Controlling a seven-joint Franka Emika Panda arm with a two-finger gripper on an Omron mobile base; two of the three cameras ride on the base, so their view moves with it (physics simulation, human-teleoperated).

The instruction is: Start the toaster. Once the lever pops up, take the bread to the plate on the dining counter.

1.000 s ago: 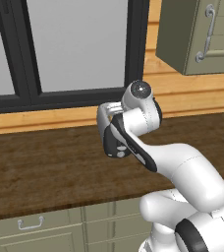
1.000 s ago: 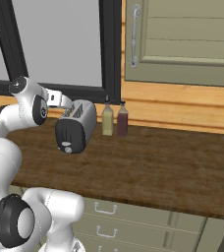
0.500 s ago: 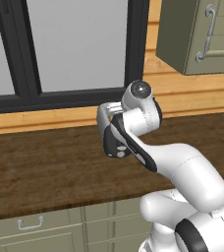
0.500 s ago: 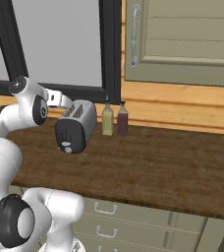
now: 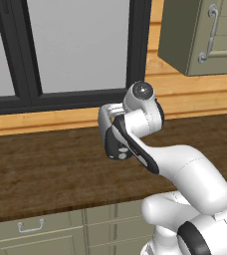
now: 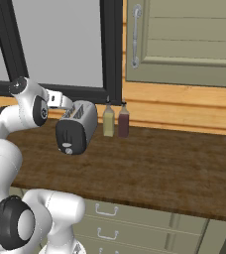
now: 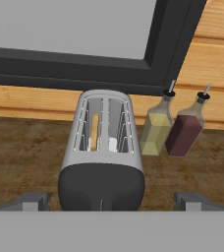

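Note:
The chrome toaster [image 6: 79, 125] stands on the dark wood worktop by the window, its black end face [image 7: 101, 187] turned toward me. A tan slice of bread [image 7: 93, 134] sits low in its left slot. I cannot make out the lever on the black face. My gripper [image 7: 112, 201] hovers just above and in front of the toaster's near end. It is open, with one fingertip [image 7: 33, 201] on each side of the black face and nothing between them. In the left base view my arm covers most of the toaster [image 5: 116, 145]. The plate and the dining counter are out of view.
An olive bottle [image 7: 155, 132] and a dark red bottle [image 7: 184, 130] stand close to the toaster's right, against the wooden wall strip. A black window frame [image 6: 112, 54] rises behind. A wall cabinet [image 6: 184, 39] hangs at the upper right. The worktop [image 6: 159, 163] runs on to the right.

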